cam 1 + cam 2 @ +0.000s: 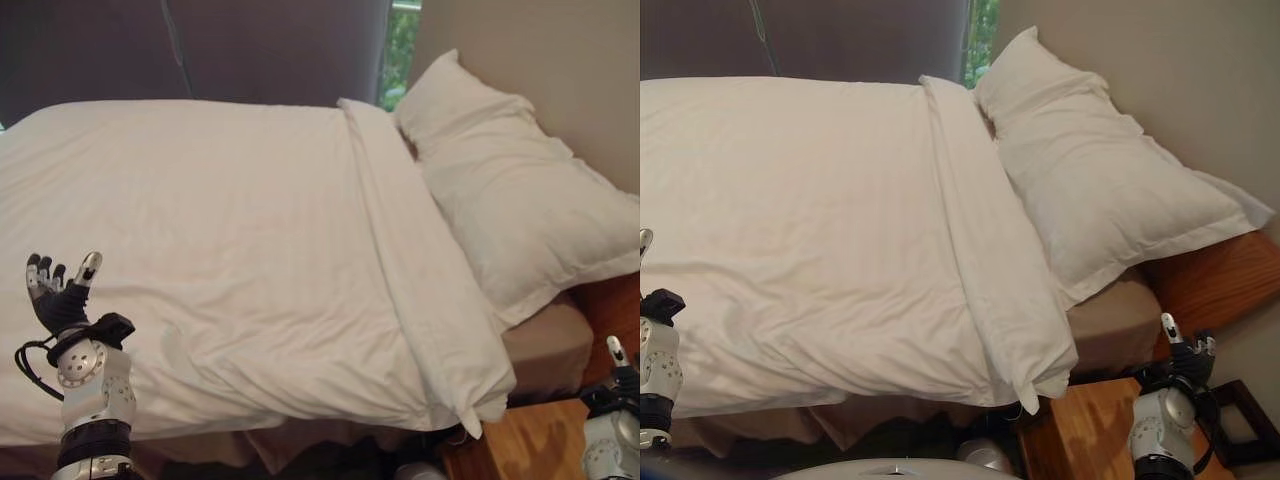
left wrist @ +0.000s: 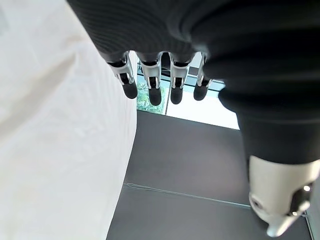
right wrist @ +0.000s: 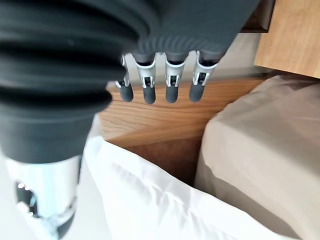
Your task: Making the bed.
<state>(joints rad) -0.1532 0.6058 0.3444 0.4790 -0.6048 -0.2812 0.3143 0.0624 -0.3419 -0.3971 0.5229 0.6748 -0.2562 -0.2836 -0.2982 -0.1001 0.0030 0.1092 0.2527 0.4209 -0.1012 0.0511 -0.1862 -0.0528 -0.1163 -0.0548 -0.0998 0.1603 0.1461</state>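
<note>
On bed, duvet (image 1: 230,250) spread flat w/ pillow (image 1: 510,200); left hand (image 1: 58,292) & right hand (image 1: 1185,358) relaxed, empty.

Both arms are silver-grey with round metallic wrist joints, and the left hand (image 1: 60,300) and right hand (image 1: 1185,360) each wear a dark ribbed cover, with silver fingers (image 2: 150,75) ending in dark tips.

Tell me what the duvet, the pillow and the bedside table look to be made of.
Duvet: white woven cloth, probably cotton, matte, with soft creases and a faint stripe weave. Pillow: the same kind of white fabric, plump, with a flat sewn border, filling unseen. Bedside table: looks like wood or wood veneer, orange-brown grain with a slight sheen.
</note>
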